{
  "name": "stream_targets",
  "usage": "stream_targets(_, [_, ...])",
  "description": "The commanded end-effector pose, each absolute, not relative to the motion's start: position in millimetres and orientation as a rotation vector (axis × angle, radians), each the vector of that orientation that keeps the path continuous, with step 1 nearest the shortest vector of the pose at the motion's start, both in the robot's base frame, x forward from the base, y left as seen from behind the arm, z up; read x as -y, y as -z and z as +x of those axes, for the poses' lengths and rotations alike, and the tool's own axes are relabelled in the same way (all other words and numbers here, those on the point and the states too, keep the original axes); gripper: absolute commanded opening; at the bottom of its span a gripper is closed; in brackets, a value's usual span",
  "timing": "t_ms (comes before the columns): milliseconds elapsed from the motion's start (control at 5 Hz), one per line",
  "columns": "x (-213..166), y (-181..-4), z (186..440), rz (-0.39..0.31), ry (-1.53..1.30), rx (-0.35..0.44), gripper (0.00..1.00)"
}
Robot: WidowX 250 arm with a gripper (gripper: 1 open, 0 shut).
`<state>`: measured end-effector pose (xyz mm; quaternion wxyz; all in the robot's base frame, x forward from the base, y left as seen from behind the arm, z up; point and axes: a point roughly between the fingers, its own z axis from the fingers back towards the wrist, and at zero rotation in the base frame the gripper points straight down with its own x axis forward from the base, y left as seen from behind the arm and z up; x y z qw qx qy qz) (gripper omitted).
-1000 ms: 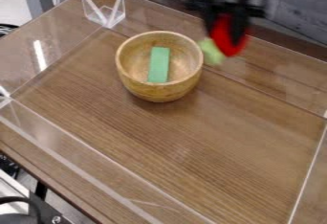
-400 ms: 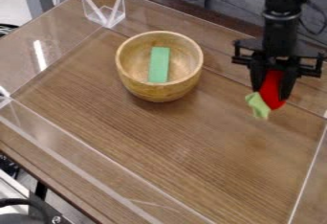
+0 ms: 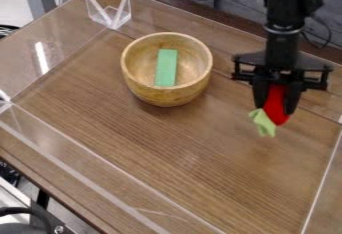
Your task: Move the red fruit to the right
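Note:
The red fruit is a small bright-red piece with a light green leafy cap pointing down and left. It hangs just above the wooden table, to the right of the wooden bowl. My gripper points straight down and is shut on the red fruit, its black fingers clamped on the fruit's upper part. The wooden bowl sits at centre left with a flat green block lying inside it.
A clear acrylic wall rings the wooden table. A clear folded stand sits at the back left. The right wall stands close beside the gripper.
The gripper carried the red fruit from beside the bowl's right rim toward the right and down, close to the table. It stayed shut on the fruit throughout.

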<state>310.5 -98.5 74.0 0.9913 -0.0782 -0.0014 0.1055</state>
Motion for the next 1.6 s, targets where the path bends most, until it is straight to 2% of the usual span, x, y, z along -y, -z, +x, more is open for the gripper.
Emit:
stream_targets(0, [85.9,-97.0,312.0,-0.181,-0.227,0.070,0.00])
stream_targets(200, [72.1,-98.8,309.2,-0.187,-0.247,0.077,0.00])
stream_targets(600, [89.0,-72.9,300.5,-0.197,-0.171,0.076,0.00])
stream_targets(1000, [85.6,-70.9,299.5,-0.195,-0.024,0.068,0.00])
stream_targets(1200, [80.2,-56.7,305.1,-0.192,-0.044,0.071,0.00])
stream_targets(1400, [85.1,-54.5,306.2,-0.192,-0.065,0.074,0.00])
